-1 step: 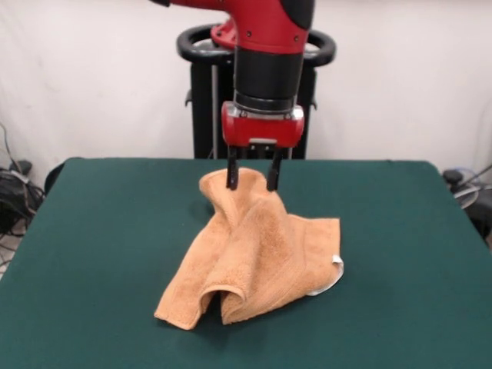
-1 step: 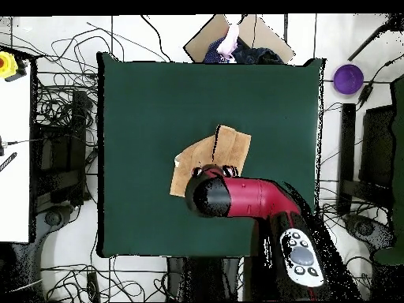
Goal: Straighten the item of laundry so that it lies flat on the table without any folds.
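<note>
Front view: open jaws point(image 1: 252, 182) at the towel's point(image 1: 254, 261) raised peak, cloth draping below.

A white wall point(image 1: 92, 77) stands behind; cables point(image 2: 55, 95) cover the pale floor beside what may be a white desk point(image 2: 14, 158).

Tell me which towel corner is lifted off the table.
The far corner, at the end effector: the towel peaks there between the two fingers. The tagged corner and the near folded edge rest on the table.
</note>
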`<state>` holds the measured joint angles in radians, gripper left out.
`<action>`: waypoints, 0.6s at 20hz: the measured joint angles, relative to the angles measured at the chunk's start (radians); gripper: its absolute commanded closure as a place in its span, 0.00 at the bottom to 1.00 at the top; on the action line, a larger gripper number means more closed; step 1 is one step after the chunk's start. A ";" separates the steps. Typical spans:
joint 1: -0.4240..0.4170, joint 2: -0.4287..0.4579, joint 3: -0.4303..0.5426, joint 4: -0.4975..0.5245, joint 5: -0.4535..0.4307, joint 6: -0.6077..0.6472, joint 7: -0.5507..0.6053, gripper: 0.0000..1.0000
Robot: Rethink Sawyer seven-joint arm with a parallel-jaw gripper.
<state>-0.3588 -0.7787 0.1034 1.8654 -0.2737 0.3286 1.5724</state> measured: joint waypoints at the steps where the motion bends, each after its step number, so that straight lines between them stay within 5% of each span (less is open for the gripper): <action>1: 0.006 0.003 0.000 -0.020 0.003 0.001 0.000 0.00; 12: 0.059 0.073 0.000 -0.200 0.015 0.002 0.000 0.00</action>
<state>-0.2996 -0.7056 0.1034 1.6651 -0.2592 0.3302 1.5724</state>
